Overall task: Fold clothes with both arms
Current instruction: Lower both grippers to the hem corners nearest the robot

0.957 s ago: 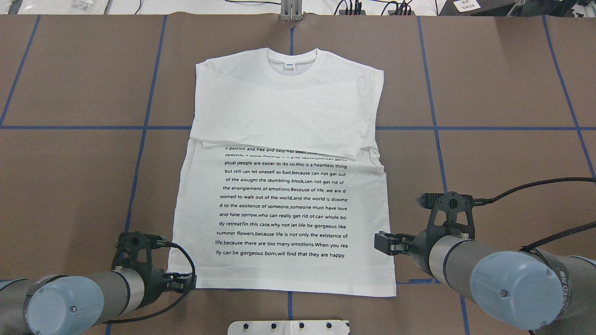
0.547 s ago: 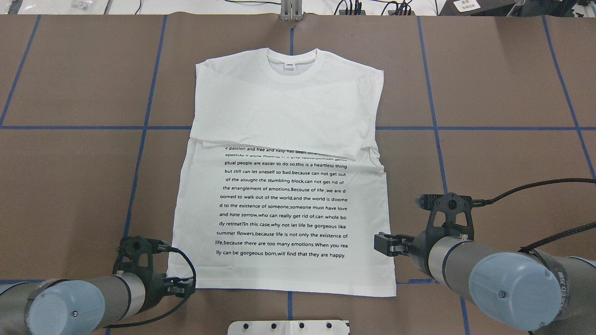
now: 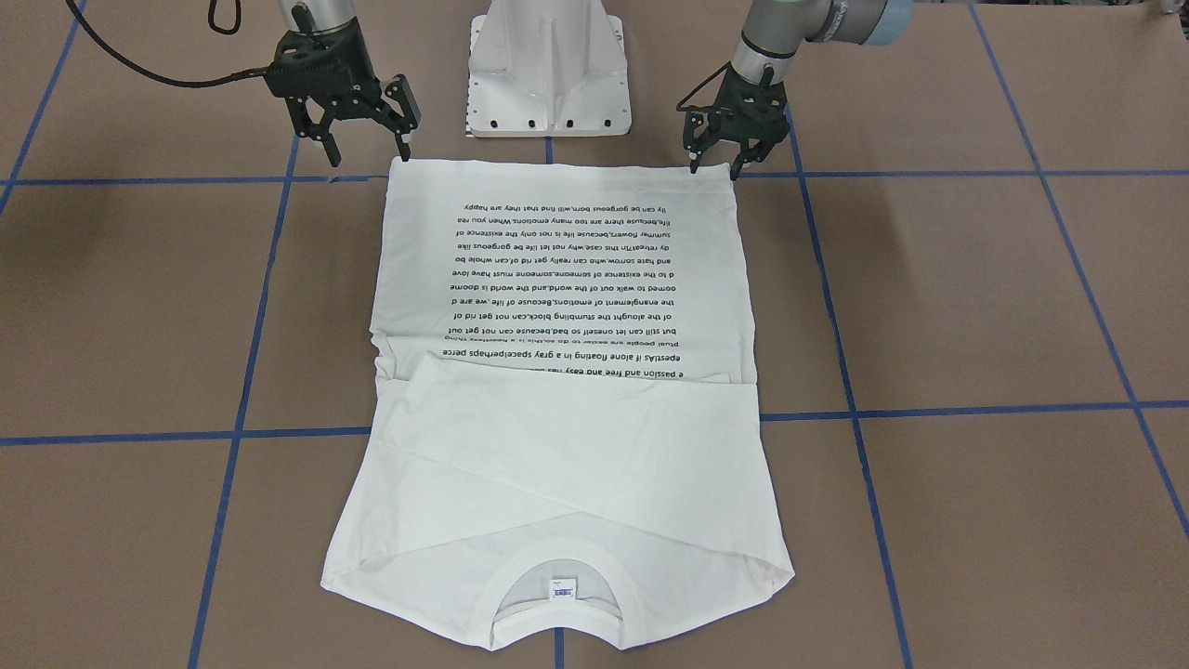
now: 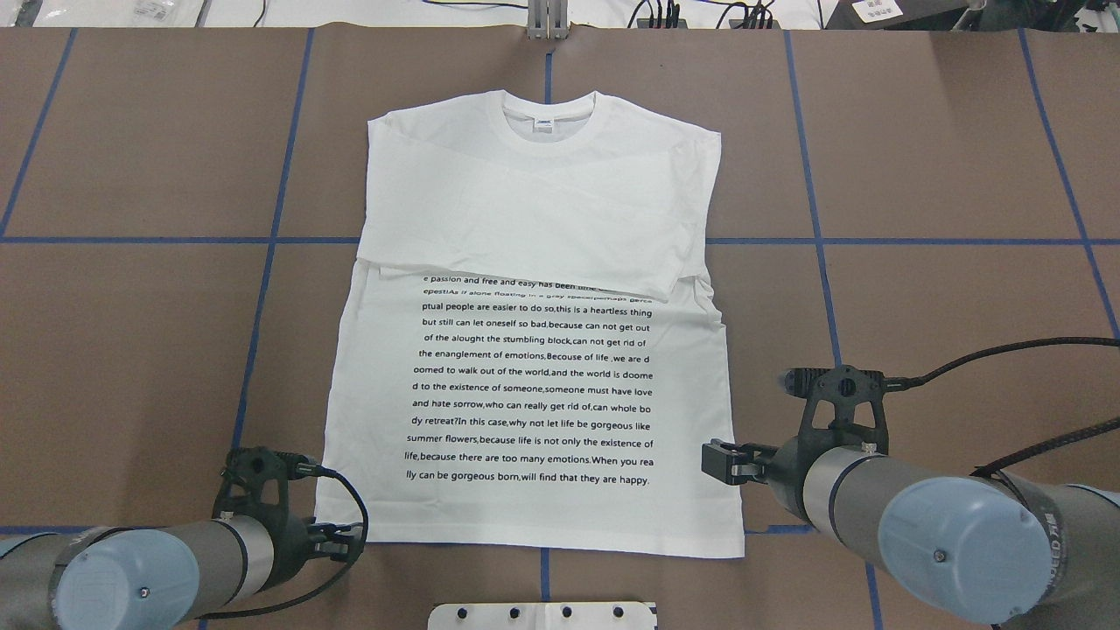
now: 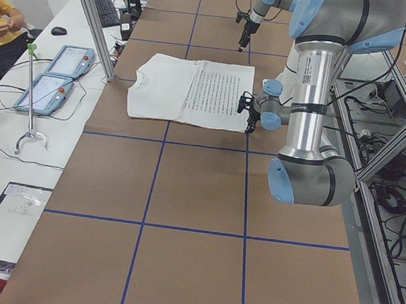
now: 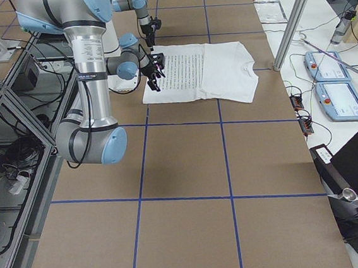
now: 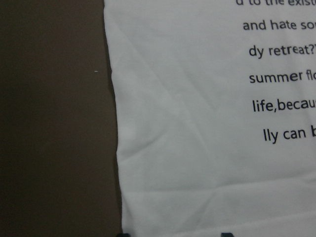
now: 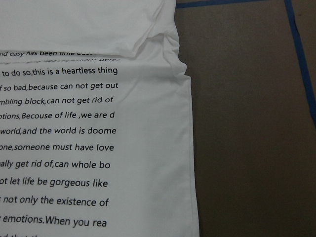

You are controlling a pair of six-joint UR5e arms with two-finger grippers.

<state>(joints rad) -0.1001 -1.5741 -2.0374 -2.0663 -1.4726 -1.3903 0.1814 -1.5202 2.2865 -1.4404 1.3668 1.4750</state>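
The white T-shirt lies flat on the brown table, printed text up, both sleeves folded across the chest, collar at the far end. In the front-facing view the shirt has its hem toward the robot. My left gripper is open, its fingers straddling the hem's left corner; it also shows in the overhead view. My right gripper is open and empty, well above the table; in the overhead view it sits over the shirt's right edge. The left wrist view shows the shirt's left edge.
The white metal pedestal stands between the arms just behind the hem. Blue tape lines grid the brown table. In the exterior left view, two tablets and a seated person are beyond the table's far side.
The left gripper has shifted slightly toward the robot's side in the overhead view, the right one hardly at all. Both stay open. The shirt has not moved.
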